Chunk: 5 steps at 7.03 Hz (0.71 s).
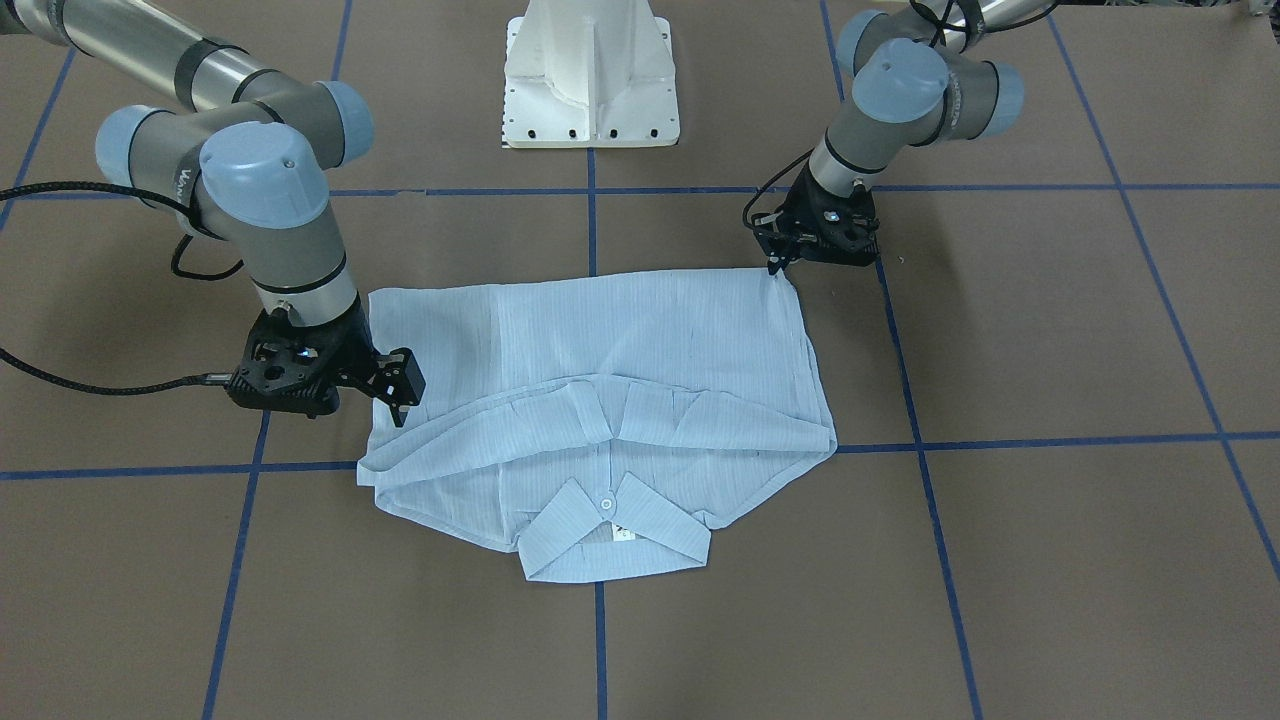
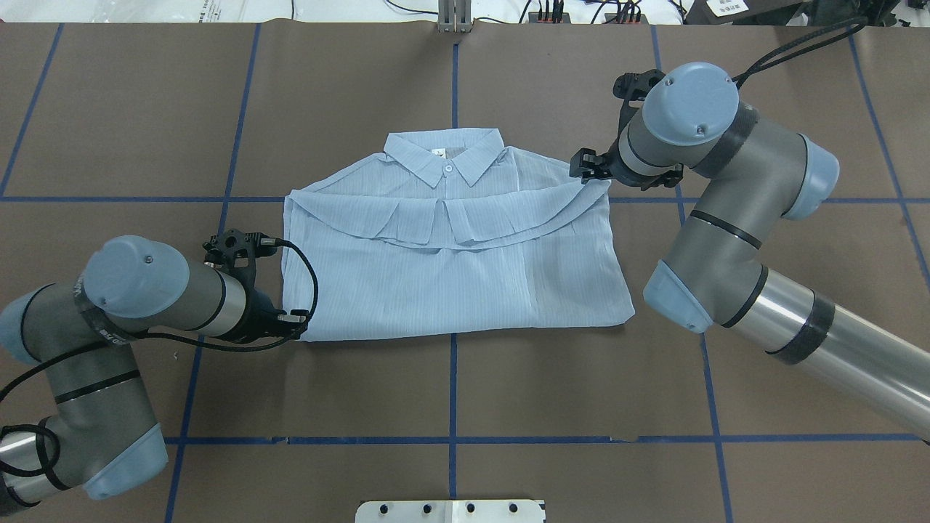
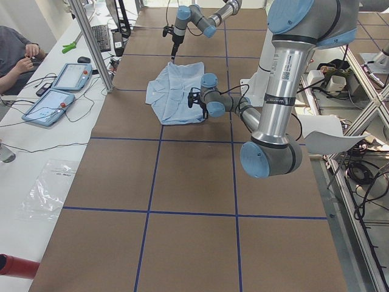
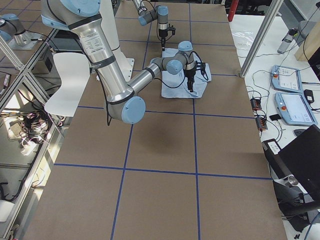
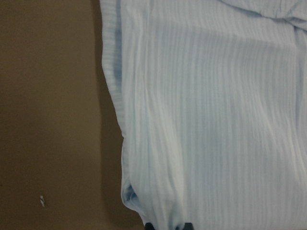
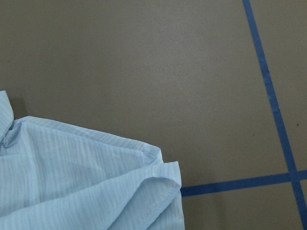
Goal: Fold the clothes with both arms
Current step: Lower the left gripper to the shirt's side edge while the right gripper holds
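Note:
The pale-blue striped shirt [image 1: 620, 340] [image 2: 436, 283] lies folded on the brown table, with its hem brought up near the collar [image 2: 445, 156]. My left gripper [image 2: 296, 319] [image 1: 779, 264] is at the shirt's corner nearest the robot. In the left wrist view its fingertips [image 5: 149, 225] show cloth [image 5: 216, 120] pinched between them. My right gripper [image 2: 592, 168] [image 1: 400, 400] hovers open at the shirt's opposite edge beside the shoulder. The right wrist view shows only a folded shirt corner [image 6: 158, 182], no fingers.
The white pedestal base [image 1: 590, 80] stands at the robot's side of the table. Blue tape lines [image 2: 453, 407] grid the brown surface. In the exterior left view a seated person [image 3: 12, 48] and control tablets [image 3: 58, 91] are at a side bench.

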Each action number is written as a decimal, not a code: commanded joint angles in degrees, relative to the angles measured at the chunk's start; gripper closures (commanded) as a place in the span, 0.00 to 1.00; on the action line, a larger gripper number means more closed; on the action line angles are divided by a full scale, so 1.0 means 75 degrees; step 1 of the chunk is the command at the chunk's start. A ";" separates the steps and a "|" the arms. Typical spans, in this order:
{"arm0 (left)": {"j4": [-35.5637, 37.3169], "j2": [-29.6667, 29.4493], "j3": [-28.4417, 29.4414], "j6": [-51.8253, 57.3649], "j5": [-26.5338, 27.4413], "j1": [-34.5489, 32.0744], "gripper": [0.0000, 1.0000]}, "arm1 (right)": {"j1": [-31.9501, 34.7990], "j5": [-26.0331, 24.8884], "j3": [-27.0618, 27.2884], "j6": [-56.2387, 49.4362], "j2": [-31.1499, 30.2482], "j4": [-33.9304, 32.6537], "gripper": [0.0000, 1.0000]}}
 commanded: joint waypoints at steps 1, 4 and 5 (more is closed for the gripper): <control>0.0067 0.0324 -0.0080 0.0184 0.0013 -0.0235 1.00 | -0.0050 -0.0013 -0.0006 0.0012 -0.0001 0.0009 0.00; 0.0091 0.0480 0.0583 0.2416 0.0083 -0.2023 1.00 | -0.0074 -0.0002 -0.0041 0.0036 0.0034 0.0009 0.00; 0.0079 -0.0182 0.1423 0.3108 0.0246 -0.2702 1.00 | -0.0085 -0.0013 -0.0029 0.0094 0.0081 0.0009 0.00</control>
